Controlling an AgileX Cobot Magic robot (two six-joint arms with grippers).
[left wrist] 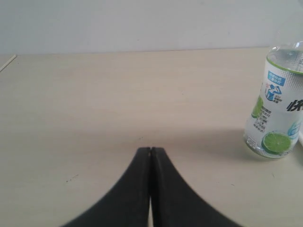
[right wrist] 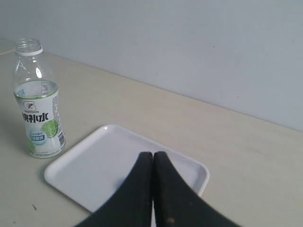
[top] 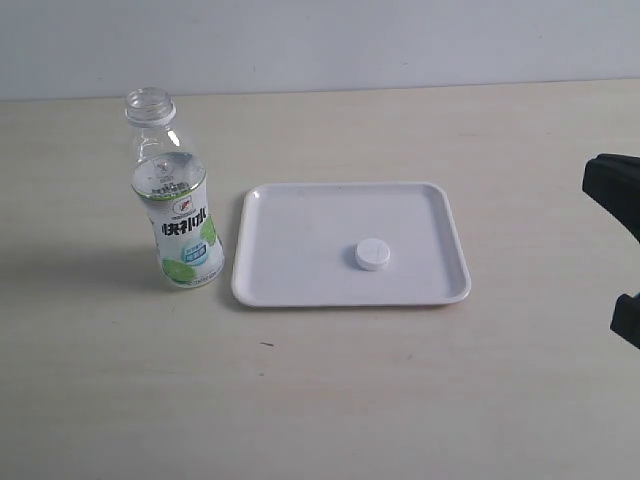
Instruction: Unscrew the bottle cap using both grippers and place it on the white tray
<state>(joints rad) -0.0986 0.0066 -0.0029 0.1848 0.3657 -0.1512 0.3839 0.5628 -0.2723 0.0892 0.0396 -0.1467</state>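
**Q:** Where is the bottle cap (top: 372, 254), and on which side of it does each gripper stand?

**A:** The cap lies flat on the white tray (top: 300, 230), right of the tray's centre and nearer its front edge than its back edge. Its round axis is vertical. The bottle (top: 178, 215) stands upright on the table (top: 400, 400), just off the tray's left edge, with its neck open.

**Q:** What state are the end effectors in?

**A:** The left gripper (left wrist: 150, 149) has its jaws pressed together and holds nothing. It faces bare table, with the bottle off to one side. The right gripper (right wrist: 152, 153) is likewise closed and empty, and it points over the tray. Its own fingers hide the cap in the right wrist view.

**Q:** Which arm is nearer the cap?

**A:** The right arm (top: 612, 190), at the table's right edge, appears nearer. With the cap resting on the tray, the task looks complete and no further grasp seems needed.
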